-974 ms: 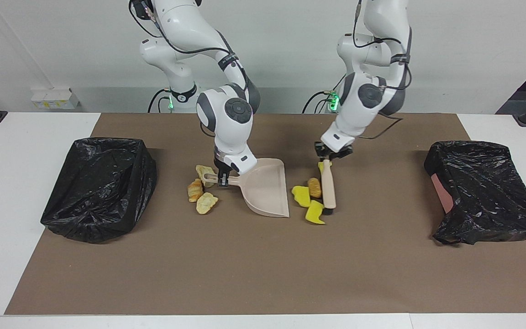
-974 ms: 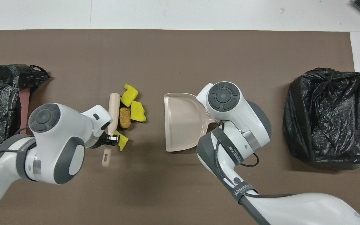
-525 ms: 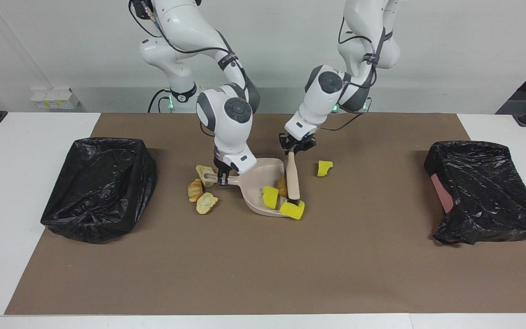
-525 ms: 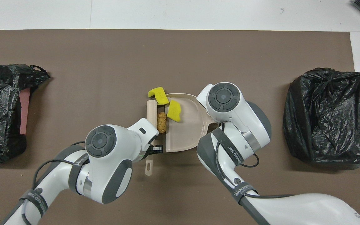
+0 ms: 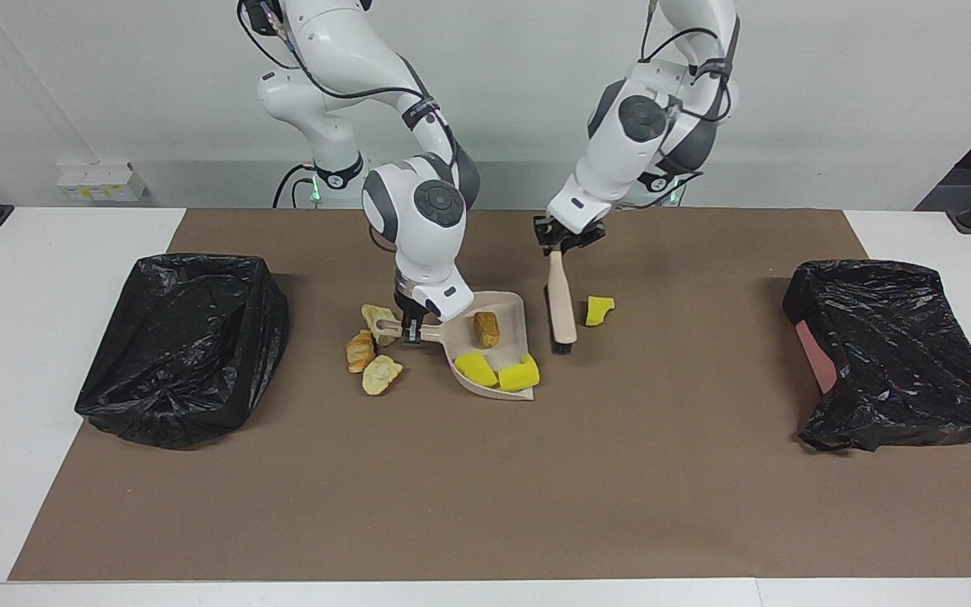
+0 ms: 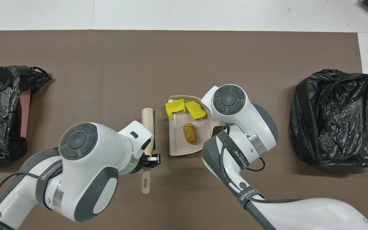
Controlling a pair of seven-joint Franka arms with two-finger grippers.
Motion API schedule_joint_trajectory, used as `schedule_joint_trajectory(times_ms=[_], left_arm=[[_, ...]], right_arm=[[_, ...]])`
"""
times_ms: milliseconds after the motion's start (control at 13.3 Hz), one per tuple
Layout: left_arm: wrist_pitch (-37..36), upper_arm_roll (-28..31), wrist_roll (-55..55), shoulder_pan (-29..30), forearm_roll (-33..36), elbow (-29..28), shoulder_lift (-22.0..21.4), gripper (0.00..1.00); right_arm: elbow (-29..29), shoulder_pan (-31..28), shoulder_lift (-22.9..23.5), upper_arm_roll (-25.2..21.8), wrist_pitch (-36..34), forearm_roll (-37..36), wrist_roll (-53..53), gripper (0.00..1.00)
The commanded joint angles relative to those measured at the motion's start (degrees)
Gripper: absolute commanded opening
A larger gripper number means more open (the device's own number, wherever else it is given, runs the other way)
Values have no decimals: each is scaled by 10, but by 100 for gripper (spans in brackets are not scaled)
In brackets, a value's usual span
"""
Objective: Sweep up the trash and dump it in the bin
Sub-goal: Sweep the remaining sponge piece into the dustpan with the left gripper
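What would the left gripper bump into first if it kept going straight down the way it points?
The left gripper, shut on the brush, points down, so the brush's bristles would probably press onto the brown mat first.

One high camera faces the robots, another looks steeply down from above them; both share the brown mat [image 5: 485, 489]

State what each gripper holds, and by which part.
Left gripper: the brush, gripped on its handle. Right gripper: the dustpan, gripped by its handle.

you see two glossy white arms, dark grey joint caps, black cables strapped along links, green lights near bases, "wanjeed" band lettering.
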Motion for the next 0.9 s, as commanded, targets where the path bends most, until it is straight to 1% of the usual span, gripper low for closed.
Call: schedule_joint_trajectory(times_ms=[0,150,300,375,450,525,675,824], left_arm=[[-32,-3,-32,32,24,-58,-48,0],[-32,-3,-55,43,38,-122,-95,0],[-23,-6,-104,52,55,-183,-143,0],[-23,-12,-133,50,74,-210,-159,0],[-12,-14,-151,47,79,-226,-168,0],[12,-21,-171,45,79,-236,-166,0],[84,-28,-194,39,79,-257,-154,0],[132,-28,-202,24,75,-250,-116,0]], right_arm=[[-25,-5,-16,4,14,-15,3,0],[-24,-5,-16,4,15,-14,5,0],[-24,-5,-16,4,14,-14,6,0],[-24,-5,-16,4,15,-14,7,0],[-24,-6,-16,4,13,-14,7,0],[-24,-5,-16,4,13,-14,6,0],[-23,-6,-15,4,14,-14,6,0],[-24,-6,-16,4,14,-14,6,0]])
